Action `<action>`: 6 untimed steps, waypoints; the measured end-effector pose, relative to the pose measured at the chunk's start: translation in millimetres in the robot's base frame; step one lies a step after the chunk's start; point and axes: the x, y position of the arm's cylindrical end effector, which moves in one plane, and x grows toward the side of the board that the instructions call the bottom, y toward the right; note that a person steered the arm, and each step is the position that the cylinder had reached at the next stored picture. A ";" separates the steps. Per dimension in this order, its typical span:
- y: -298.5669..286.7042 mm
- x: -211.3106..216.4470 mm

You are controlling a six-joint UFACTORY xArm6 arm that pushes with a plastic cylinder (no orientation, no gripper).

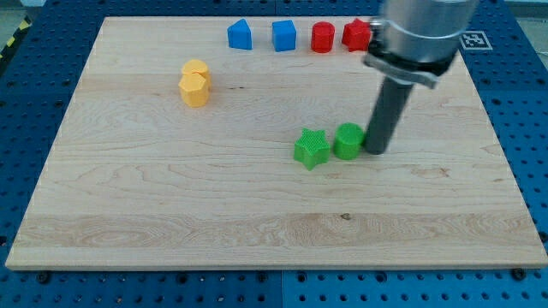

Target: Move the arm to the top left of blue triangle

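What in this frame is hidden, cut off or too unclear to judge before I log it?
- Red block at the view's top right: its right part is hidden by the arm, so its shape is unclear.
- My tip and the green round block: they look touching, but this single view cannot confirm contact.
- Arm: cut off by the view's top edge.
- Two yellow blocks: pressed together, exact shapes unclear.

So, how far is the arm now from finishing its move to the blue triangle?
Nothing looks finished yet. My tip sits just right of the green round block, mid-board. The blue triangle lies at the view's top, far up-left. Nearly the whole move to its top-left side is left.
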 end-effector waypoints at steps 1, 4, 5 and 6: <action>-3.2 -10.5; -16.4 -90.8; -16.4 -117.6; -37.0 -128.4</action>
